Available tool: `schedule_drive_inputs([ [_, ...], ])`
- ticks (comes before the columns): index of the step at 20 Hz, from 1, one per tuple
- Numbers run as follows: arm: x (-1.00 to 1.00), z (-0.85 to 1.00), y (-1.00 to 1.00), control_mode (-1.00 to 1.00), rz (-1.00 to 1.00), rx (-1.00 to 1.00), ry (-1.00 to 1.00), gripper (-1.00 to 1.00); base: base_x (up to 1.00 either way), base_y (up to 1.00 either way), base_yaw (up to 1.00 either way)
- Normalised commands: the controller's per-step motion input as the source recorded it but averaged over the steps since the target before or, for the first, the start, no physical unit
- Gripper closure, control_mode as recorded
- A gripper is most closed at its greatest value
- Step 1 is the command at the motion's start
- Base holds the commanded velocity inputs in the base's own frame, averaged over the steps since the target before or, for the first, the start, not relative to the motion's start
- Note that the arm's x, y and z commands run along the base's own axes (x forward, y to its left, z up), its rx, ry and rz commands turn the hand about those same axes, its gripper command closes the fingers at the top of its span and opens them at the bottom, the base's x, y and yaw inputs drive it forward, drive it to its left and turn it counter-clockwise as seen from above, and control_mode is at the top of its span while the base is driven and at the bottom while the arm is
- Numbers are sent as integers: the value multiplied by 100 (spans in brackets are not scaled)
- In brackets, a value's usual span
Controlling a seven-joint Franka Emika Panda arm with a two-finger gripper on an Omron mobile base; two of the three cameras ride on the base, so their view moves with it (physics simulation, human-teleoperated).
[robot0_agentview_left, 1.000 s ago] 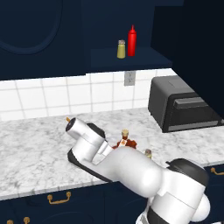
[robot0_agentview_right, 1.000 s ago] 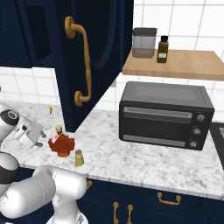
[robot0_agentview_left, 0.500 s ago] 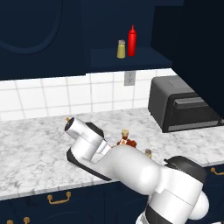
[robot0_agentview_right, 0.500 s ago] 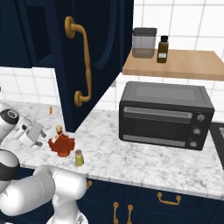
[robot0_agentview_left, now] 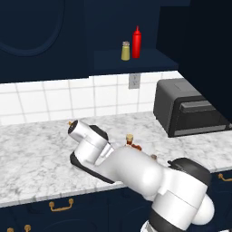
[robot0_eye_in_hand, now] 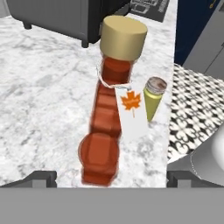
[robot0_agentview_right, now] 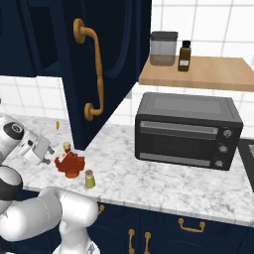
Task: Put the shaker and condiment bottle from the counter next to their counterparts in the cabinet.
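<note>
Kitchen: simulated, white tiled wall, navy cabinetry.
Counter [robot0_agentview_right: 163, 181]: long white marble slab, grey veins, navy drawers below.
Cabinet [robot0_agentview_left: 131, 61]: navy wall unit, door open; red squeeze bottle [robot0_agentview_left: 137, 42] and small shaker [robot0_agentview_left: 125, 50] side by side on its shelf.
Toaster oven [robot0_agentview_right: 186, 130]: dark, on the counter to the right.
Arm: bent low over the counter.
Gripper [robot0_agentview_right: 43, 151]: jaws spread fully wide, holding nothing, just beside the condiment bottle.
Condiment bottle [robot0_eye_in_hand: 109, 105]: upright on the marble, squat ribbed red-brown body, tan cap, white leaf tag; lined up between the fingertips in the hand view.
Counter shaker [robot0_agentview_right: 90, 178]: upright, just beside the bottle, not touching.
Handling: bottle looks rigid, glassy, likely slick and moderately heavy; probably best gripped across the ribbed body, below the neck, clear of the tag.
</note>
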Motion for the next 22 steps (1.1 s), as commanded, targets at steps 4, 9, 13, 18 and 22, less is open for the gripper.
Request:
schedule_drive_inputs([
  [4,6,-3,0,-100,0,0,0,-100,0,0,0],
  [9,7,-7,-3,-100,0,0,0,-100,0,0,0],
  [13,11,-10,-11,-100,0,0,0,-100,0,0,0],
  [18,7,-13,-9,-100,0,0,0,-100,0,0,0],
  [22,11,-16,-8,-100,0,0,0,-100,0,0,0],
])
